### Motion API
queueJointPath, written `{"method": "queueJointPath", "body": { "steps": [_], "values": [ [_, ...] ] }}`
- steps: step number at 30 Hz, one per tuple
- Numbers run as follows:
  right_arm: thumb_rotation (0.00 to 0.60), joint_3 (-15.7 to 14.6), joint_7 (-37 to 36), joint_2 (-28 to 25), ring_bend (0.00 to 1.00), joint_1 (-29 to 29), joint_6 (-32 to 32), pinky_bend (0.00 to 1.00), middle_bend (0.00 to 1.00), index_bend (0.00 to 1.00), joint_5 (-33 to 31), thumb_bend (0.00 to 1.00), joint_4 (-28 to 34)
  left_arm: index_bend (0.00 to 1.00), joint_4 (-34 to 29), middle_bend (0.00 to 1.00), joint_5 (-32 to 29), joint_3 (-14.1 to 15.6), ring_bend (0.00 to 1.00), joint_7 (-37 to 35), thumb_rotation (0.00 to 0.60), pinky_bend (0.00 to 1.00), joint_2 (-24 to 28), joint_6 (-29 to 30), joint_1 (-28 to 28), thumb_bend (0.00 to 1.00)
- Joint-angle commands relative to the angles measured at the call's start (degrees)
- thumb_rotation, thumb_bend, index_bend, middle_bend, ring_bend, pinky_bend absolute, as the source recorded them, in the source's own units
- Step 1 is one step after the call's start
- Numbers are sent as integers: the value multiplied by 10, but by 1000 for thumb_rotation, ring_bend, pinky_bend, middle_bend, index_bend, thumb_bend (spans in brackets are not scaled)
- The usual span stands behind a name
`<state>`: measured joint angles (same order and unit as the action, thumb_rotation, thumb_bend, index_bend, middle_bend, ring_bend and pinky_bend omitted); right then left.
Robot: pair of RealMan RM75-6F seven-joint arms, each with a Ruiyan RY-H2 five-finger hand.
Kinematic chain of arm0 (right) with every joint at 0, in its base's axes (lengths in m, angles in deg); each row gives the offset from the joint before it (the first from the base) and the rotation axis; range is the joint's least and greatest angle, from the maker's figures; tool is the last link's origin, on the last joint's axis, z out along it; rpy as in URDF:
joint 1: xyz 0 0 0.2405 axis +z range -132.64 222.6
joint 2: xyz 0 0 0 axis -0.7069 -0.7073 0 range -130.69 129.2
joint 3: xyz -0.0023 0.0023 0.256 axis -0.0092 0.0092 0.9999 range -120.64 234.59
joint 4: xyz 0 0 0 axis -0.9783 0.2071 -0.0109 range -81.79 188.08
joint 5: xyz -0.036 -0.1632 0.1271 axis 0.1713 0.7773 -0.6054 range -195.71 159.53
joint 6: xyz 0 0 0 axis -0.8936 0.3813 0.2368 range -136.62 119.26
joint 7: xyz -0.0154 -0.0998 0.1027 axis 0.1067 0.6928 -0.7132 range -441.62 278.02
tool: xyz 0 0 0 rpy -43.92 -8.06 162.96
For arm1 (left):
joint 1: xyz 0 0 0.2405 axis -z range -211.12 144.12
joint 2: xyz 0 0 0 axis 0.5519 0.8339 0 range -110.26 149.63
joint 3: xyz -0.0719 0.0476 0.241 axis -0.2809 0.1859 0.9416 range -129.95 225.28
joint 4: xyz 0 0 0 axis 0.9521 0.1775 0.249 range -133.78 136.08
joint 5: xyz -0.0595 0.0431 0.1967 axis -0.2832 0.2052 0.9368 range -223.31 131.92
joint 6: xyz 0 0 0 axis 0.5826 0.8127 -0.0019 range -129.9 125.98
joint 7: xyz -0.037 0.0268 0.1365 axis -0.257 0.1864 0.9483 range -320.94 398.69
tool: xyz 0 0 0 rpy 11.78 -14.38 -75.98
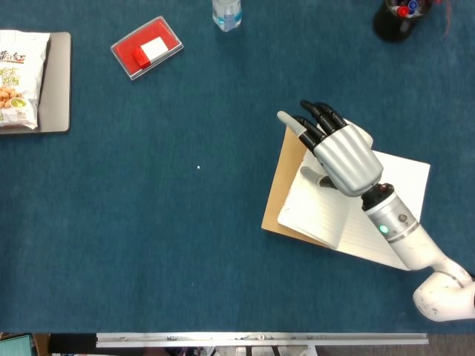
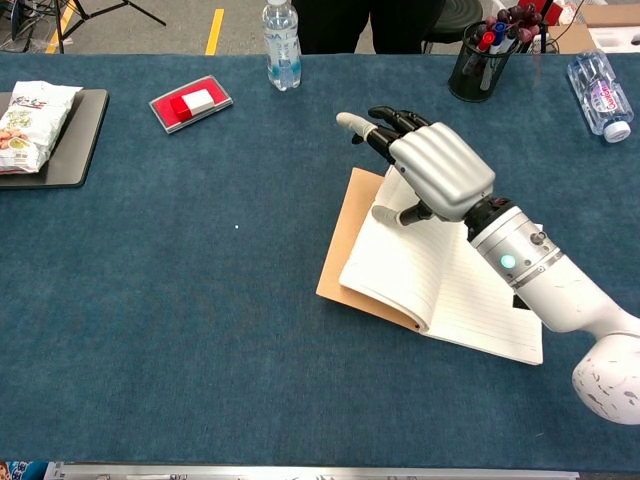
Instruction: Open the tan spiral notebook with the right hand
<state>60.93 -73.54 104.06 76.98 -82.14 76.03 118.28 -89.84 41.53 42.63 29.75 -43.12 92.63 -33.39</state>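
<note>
Tan notebook (image 2: pixel 400 270) lies open | right hand (image 2: pixel 435 165) above it, fingers spread, empty | pen cup (image 2: pixel 478 60) holds markers

Notebook (image 2: pixel 410 270) lay open right of table (image 2: pixel 200 330) centre, my right hand (image 2: pixel 440 170) over its far edge. Stamp box (image 2: pixel 190 103) sat far left; snack bag (image 2: pixel 28 110) on tray (image 2: pixel 70 150) at left edge. Bottle (image 2: pixel 281 35) far centre, pen cup (image 2: pixel 480 65) far right.

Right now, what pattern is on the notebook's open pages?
White notebook pages with thin ruled lines, clearest in the chest view.
</note>
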Motion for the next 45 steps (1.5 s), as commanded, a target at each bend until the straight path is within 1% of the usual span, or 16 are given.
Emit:
{"method": "queueJointPath", "body": {
  "steps": [1,6,11,16,24,27,37,45],
  "values": [
    [600,-2,-2,-4,91,-2,-6,157,268,8,4,179,5,463,0,396,0,0,312,0,600,501,0,-1,0,280],
    [600,-10,-6,-17,91,-8,-20,157,268,10,13,180,24,464,-1,396,-2,1,311,0,600,501,1,-3,0,279],
    [600,-20,-6,-39,91,-17,-33,157,268,15,20,183,59,464,-2,396,-2,1,311,2,600,501,1,-3,0,280],
    [600,-20,2,-57,91,-21,-38,157,269,27,23,183,85,464,-2,396,-1,1,311,6,600,501,1,-3,0,280],
    [600,-19,11,-70,91,-25,-38,157,268,29,23,183,100,464,-3,396,-2,1,312,5,600,501,1,-3,0,279],
    [600,-19,8,-67,91,-25,-34,157,268,29,18,183,94,464,-3,396,-1,1,312,7,600,501,0,-4,0,279],
    [600,-17,-16,-20,91,-20,-13,157,268,29,5,183,28,464,-3,396,-3,0,311,3,600,501,1,-4,0,279],
    [600,-12,-15,-9,91,-17,-4,157,268,30,-4,183,9,464,-2,396,-2,1,311,3,600,501,2,-4,0,280]
  ]
}}
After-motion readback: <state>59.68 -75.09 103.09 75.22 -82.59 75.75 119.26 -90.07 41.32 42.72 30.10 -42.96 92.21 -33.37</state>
